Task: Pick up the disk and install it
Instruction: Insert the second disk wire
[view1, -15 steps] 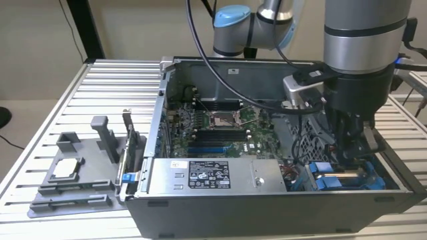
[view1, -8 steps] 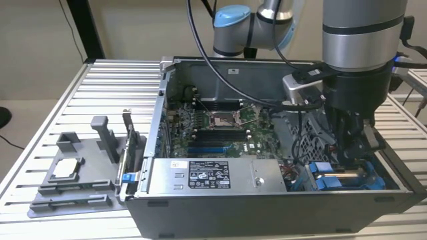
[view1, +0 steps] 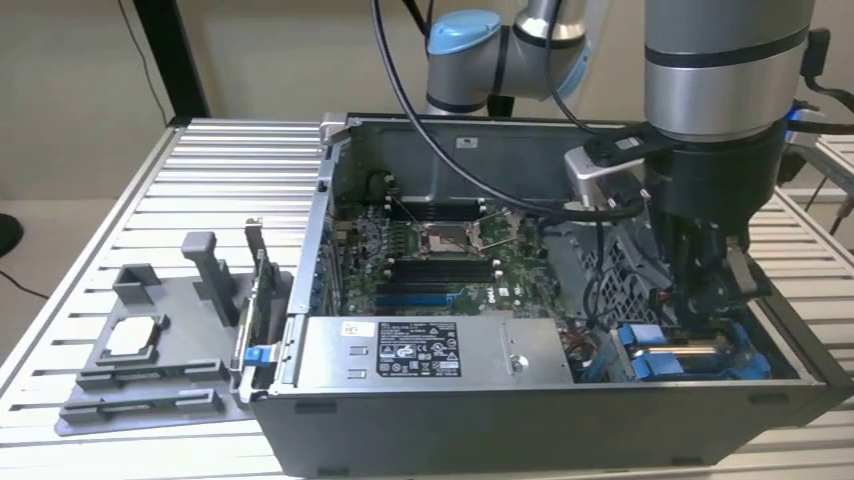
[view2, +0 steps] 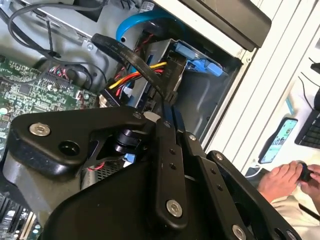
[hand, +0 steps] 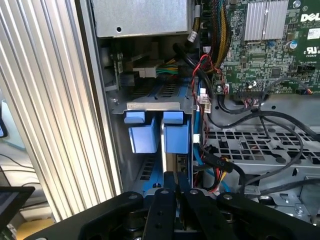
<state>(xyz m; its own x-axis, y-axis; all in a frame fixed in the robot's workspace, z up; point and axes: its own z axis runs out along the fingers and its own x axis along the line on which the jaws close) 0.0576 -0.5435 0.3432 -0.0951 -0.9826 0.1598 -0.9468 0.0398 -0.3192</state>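
Gripper (hand: 175, 181) closest to us in the first wrist view: its fingers (hand: 167, 187) are drawn narrow, almost touching, and we see nothing clamped between them. We judge they are closed so their tips can bear on the end of the disk (hand: 176, 136), which stands on edge in the drive bay (hand: 152, 106) beside a second blue carrier (hand: 141, 136). We take that upright stance to suit the bay's slot, which guides the disk's blue frame. Beyond lie cables (hand: 220, 165), then the motherboard (hand: 265, 55), well apart

Arm (view1: 727, 70) vert., hand (hand: 174, 176) pointing down, fingers pressed together.
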